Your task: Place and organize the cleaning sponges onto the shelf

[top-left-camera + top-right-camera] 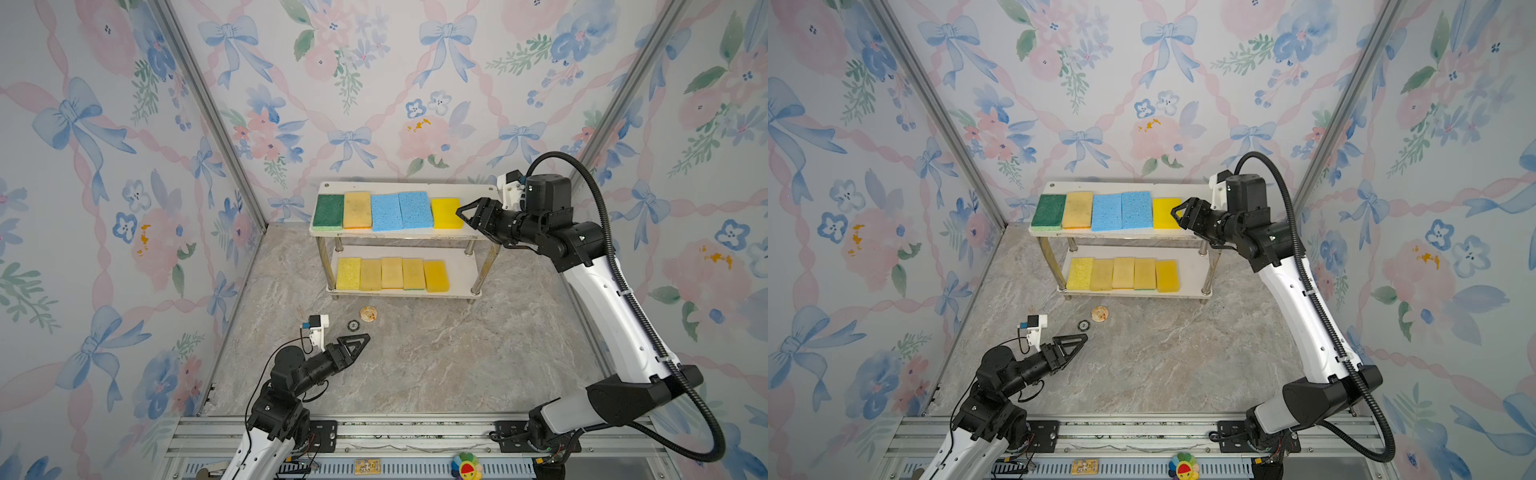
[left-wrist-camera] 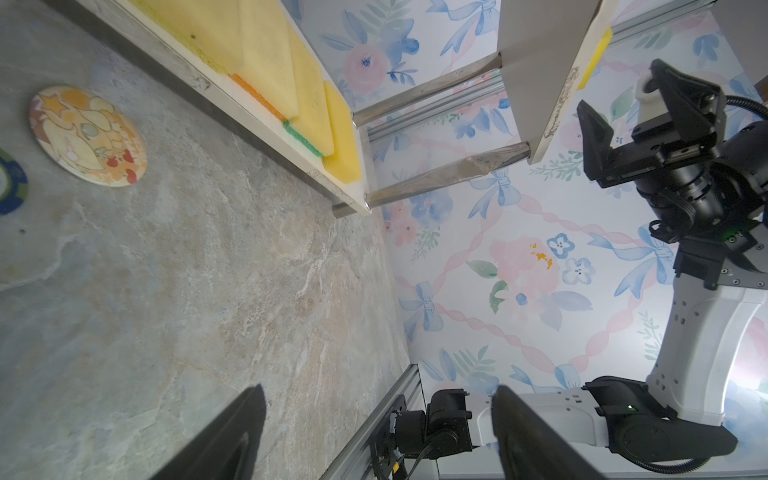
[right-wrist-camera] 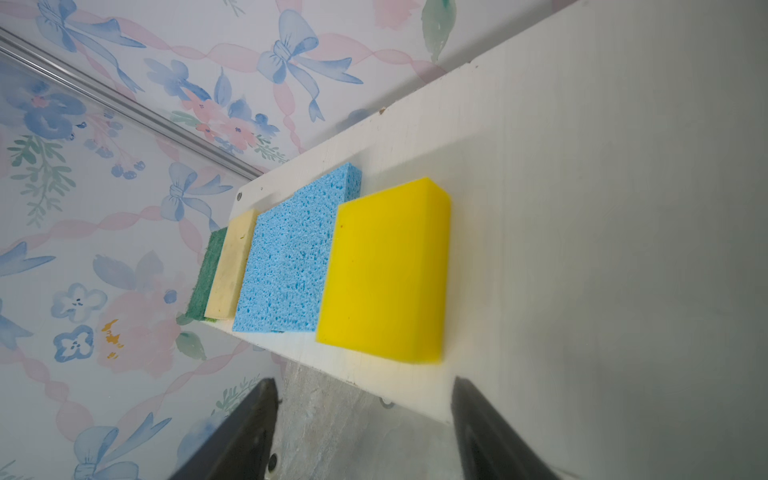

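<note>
The shelf (image 1: 478, 192) (image 1: 1196, 191) stands at the back of the table. In both top views its upper board carries a row of sponges: dark green (image 1: 328, 211), pale yellow (image 1: 357, 209), two light blue (image 1: 401, 210) and bright yellow (image 1: 444, 212) (image 3: 386, 270). Several yellow sponges (image 1: 390, 273) (image 2: 266, 54) lie side by side on the lower board. My right gripper (image 1: 463, 210) (image 3: 361, 386) is open just right of the bright yellow sponge, with nothing between its fingers. My left gripper (image 1: 365, 338) (image 2: 378, 390) is open and empty, low over the table in front of the shelf.
A patterned round disc (image 1: 368, 313) (image 2: 87, 135) and a small dark chip (image 1: 353, 325) lie on the marble table between the shelf and my left gripper. A colourful toy (image 1: 466, 467) and a small card (image 1: 367, 466) sit on the front rail. Flowered walls enclose three sides.
</note>
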### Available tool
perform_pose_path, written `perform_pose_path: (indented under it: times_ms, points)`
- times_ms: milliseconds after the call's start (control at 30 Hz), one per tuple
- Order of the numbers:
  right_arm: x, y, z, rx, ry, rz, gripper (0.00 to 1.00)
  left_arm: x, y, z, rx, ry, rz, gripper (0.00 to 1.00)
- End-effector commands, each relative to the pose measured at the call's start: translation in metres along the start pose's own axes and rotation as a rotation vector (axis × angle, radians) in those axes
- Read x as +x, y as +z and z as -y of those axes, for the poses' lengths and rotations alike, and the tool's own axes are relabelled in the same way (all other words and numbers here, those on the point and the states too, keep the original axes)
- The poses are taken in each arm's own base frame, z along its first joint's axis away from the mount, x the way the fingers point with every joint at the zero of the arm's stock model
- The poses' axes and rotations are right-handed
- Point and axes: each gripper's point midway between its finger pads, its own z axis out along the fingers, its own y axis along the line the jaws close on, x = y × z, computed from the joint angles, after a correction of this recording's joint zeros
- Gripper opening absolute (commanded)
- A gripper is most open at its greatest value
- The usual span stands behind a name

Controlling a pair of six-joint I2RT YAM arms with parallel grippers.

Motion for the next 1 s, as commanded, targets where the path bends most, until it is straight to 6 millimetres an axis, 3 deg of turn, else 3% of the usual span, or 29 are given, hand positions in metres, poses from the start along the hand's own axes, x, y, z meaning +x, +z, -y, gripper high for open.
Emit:
perform_pose_path:
  times_ms: [0,133,333,600,967]
  points:
    - [0.004,-0.016,-0.002,-0.017,-0.025,-0.004,0.70,-0.003,-0.002,0.011,0.017,0.025,-0.001,0.87]
    - [0.015,-0.032,-0.007,-0.052,-0.042,-0.011,0.71,-0.006,-0.005,0.017,0.008,0.048,0.006,0.87]
    - [0.041,-0.063,0.001,-0.050,-0.114,-0.021,0.76,-0.013,-0.008,0.024,-0.001,0.081,0.035,0.88]
    - [0.071,-0.092,0.053,0.091,-0.220,0.010,0.86,-0.035,-0.013,0.032,-0.090,0.196,0.105,0.96]
    - [0.082,-0.079,0.105,0.180,-0.360,0.148,1.00,-0.104,-0.048,0.037,-0.372,0.420,0.413,0.98]
